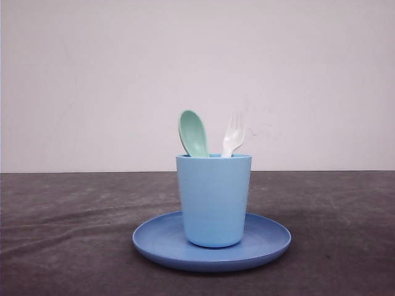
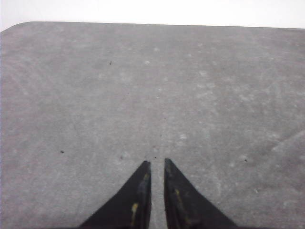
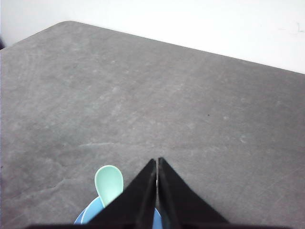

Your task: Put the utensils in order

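From the front view I see the mint spoon [image 1: 193,132] and the white fork [image 1: 233,135] standing heads-up in the light blue cup [image 1: 213,200], which sits on the round blue plate [image 1: 265,240] on the dark tabletop [image 1: 62,216]. The spoon bowl leans toward 11 o'clock of the cup mouth, the fork tines toward 1 o'clock; the two heads are near each other but apart.

I judge both utensils light, stiff and smooth plastic, so they could slip or tip the cup if pulled sideways. The handles are hidden inside the cup, so the neck just below each head is the only place I could take hold, lifting straight up.

My left gripper [image 2: 157,164] has its jaws fully closed, holding nothing, over bare tabletop. My right gripper [image 3: 157,162] has its jaws pressed together, also empty.

The right wrist view shows the spoon bowl and a bit of the cup rim from above, at about 8 o'clock of the fingertips. The front view alone gives me the fork and plate.
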### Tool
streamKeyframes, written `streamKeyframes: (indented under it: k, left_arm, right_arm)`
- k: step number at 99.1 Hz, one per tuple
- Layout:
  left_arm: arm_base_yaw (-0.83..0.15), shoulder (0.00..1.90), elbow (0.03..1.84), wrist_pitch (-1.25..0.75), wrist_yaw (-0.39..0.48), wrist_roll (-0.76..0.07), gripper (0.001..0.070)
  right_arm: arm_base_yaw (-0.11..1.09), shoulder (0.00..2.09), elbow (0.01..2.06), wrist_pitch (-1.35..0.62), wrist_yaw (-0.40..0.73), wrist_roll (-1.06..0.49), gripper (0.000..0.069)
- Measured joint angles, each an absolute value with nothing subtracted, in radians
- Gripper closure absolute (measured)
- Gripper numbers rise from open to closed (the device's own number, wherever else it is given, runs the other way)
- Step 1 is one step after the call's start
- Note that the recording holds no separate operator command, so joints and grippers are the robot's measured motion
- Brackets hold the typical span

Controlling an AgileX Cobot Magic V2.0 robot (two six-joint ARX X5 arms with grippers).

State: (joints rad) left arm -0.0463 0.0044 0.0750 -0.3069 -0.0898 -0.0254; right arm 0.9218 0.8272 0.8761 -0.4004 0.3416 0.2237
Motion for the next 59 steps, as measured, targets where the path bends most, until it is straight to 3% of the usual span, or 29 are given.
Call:
streamKeyframes:
  k: [14,26,59]
  left_arm:
    - [-0.046,0.004,0.075,-0.307,-0.090,-0.025,0.0685]
    - [-0.046,0.004,0.075,-0.307,-0.090,-0.025,0.0685]
    - [-0.046,0.004,0.075,-0.307,-0.090,-0.025,0.0685]
  right_arm:
    - [0.915,0.827,0.876,-0.372,0.390,0.179,0.0687]
    - [0.841,0.827,0.876,-0.305,0.384,0.131,0.0687]
    - [0.329,0.750,0.855,-0.264,0.211,0.046,0.0687]
